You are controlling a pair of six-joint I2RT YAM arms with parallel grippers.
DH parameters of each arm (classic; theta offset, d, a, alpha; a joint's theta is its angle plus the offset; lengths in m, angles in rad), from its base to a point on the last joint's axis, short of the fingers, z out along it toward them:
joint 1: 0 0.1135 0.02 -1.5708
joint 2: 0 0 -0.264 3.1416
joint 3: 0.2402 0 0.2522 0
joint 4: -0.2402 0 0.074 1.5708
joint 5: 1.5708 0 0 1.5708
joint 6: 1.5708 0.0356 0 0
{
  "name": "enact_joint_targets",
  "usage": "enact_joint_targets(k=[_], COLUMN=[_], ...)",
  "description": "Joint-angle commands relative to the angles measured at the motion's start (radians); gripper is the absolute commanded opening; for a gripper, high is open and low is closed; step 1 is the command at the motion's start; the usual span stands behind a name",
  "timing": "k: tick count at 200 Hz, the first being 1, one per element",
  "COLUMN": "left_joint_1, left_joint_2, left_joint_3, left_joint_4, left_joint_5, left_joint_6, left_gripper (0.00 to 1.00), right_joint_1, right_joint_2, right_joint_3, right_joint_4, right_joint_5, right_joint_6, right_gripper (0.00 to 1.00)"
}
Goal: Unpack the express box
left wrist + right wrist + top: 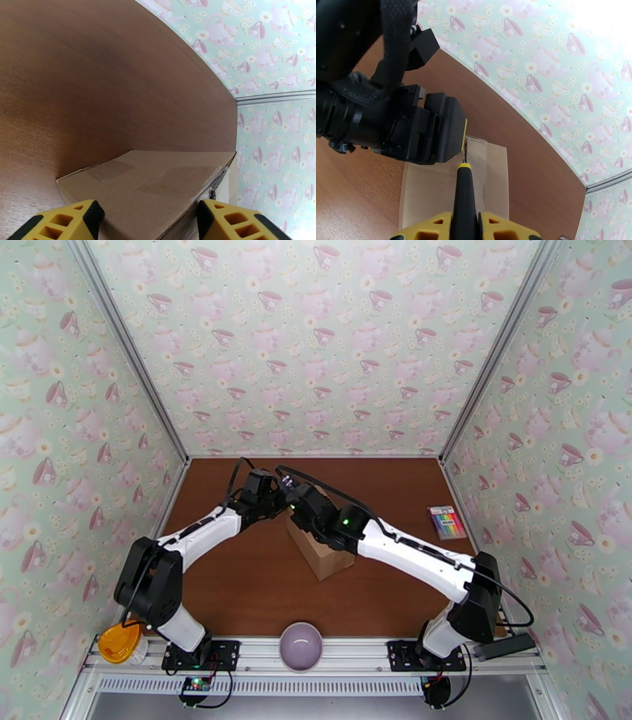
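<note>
Brown table [237, 587], one express box [320, 556], left pincer [148, 221] straddling it, right pincer [465, 225] clamping one black tool [464, 193]

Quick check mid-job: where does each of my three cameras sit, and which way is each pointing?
Top external: above and behind the bases, looking down at the table; both arms meet over the express box.
Left wrist: on the left pincer, open astride the box's taped top.
Right wrist: on the right pincer, shut on a black tool, facing the box.
All share the box.
</note>
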Motion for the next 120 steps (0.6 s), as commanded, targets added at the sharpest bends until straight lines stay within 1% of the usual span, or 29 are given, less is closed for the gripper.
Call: enact_joint_targets(k=[1, 120], left_joint_1=[0.006, 0.015], left_joint_2=[0.052, 0.023], left_joint_3=[-0.008, -0.005], left_joint_4=[-0.095, -0.074], left_joint_5=[-0.042, -0.050], left_joint_6=[-0.005, 0.021], left_gripper=[0.70, 0.70], right_joint_1=[0.005, 0.005], right_joint_2=[-0.031, -0.054], right_joint_3=[-0.021, -0.054], right_joint_4=[-0.019, -0.033], right_joint_5=[-0.007, -0.001], right_joint_6=[-0.007, 0.004], right_gripper=[0.00, 0.00])
